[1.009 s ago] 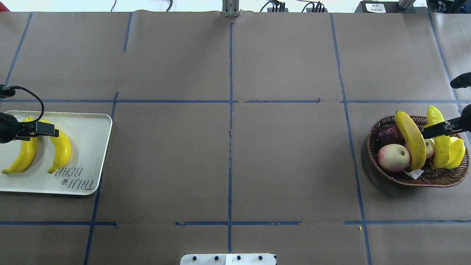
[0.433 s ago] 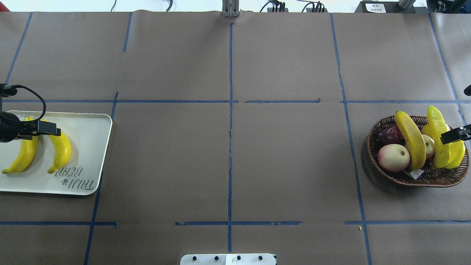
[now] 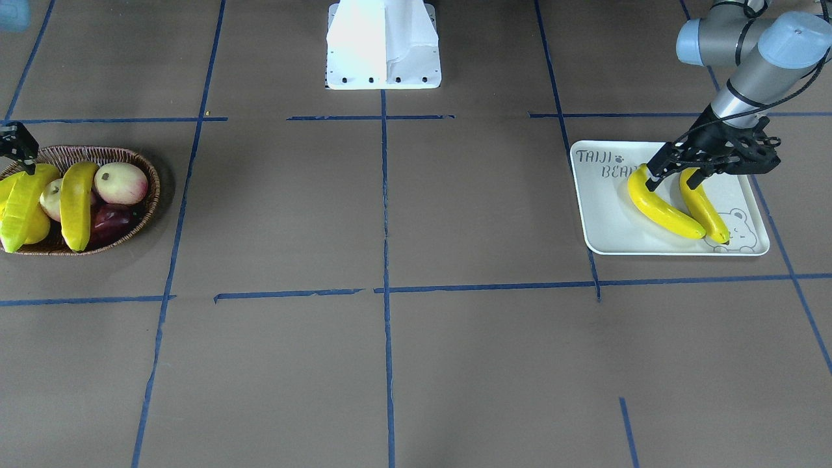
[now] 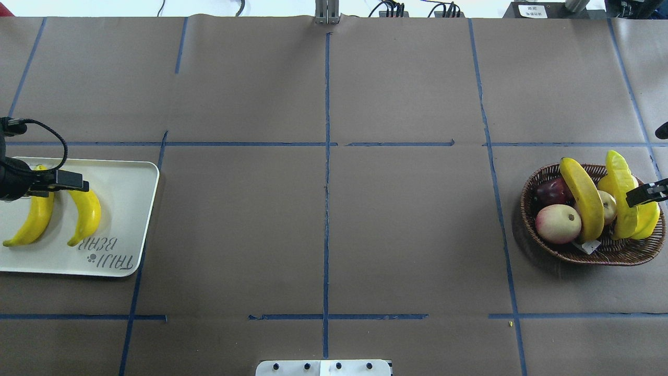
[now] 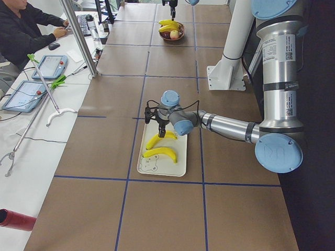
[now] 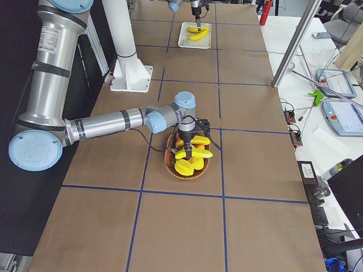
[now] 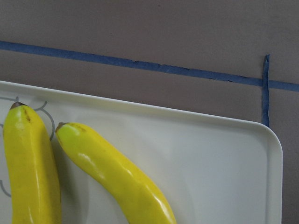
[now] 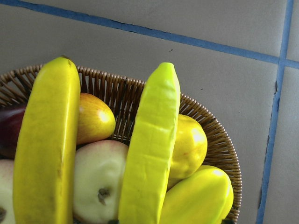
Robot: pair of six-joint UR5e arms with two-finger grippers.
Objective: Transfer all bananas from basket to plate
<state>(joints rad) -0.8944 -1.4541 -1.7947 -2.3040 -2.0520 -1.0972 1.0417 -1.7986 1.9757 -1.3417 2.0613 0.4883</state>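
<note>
Two bananas (image 4: 36,219) (image 4: 88,214) lie side by side on the plate (image 4: 130,198), also in the left wrist view (image 7: 117,172). My left gripper (image 4: 73,183) hovers over their stem ends, open and empty; the front view shows its fingers (image 3: 653,181) spread. One long banana (image 4: 583,198) lies across the basket (image 4: 524,201), also in the right wrist view (image 8: 46,140). My right gripper (image 4: 632,197) hangs over the basket's right end, above a yellow-green pointed fruit (image 4: 623,193), and looks open and empty. No fourth banana is clearly visible.
The basket also holds a peach-coloured apple (image 4: 557,223), a dark red fruit (image 4: 550,190), a lemon (image 8: 189,144) and another yellow fruit (image 4: 647,219) that I cannot name. The robot's white base (image 3: 383,45) stands at mid-table. Blue tape lines cross the brown paper.
My right gripper has pulled back toward the basket's right end and come down a little. My left gripper has shifted slightly right over the plate. No fruit has moved.
</note>
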